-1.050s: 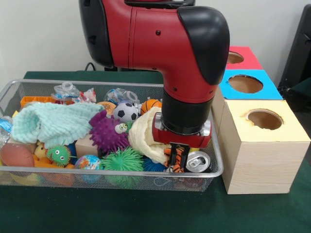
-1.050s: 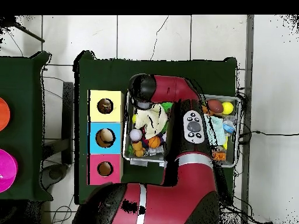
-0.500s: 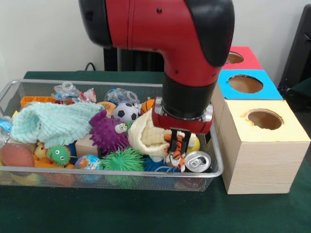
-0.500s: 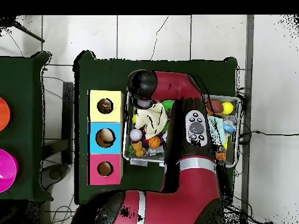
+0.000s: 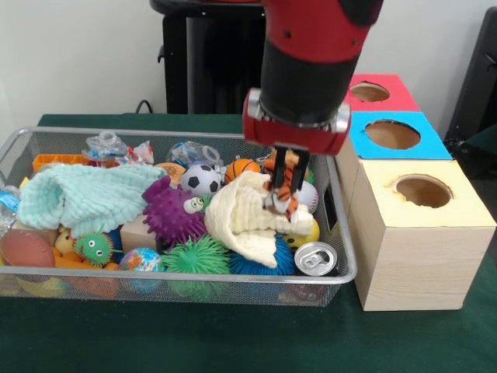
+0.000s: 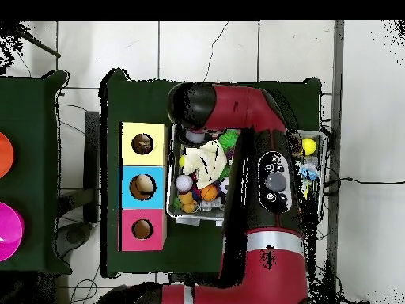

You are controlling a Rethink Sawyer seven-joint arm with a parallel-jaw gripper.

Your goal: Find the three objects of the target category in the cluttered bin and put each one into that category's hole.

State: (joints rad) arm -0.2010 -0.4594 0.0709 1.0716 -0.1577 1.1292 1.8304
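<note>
We see the end effector (image 5: 283,189) closed on a small striped tiger toy (image 5: 284,183), which hangs between its fingers above the cream cloth (image 5: 241,219) in the right part of the wire bin (image 5: 178,273). A silver can (image 5: 316,257) lies below, near the yellow-topped box (image 5: 423,233) on the right.

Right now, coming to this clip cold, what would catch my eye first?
The big red arm rising over the wire basket, its gripper shut on a small orange striped tiger toy lifted above the cream cloth. Next, the basket's bright clutter, then the yellow box, blue box and red box with round holes beside it.
</note>
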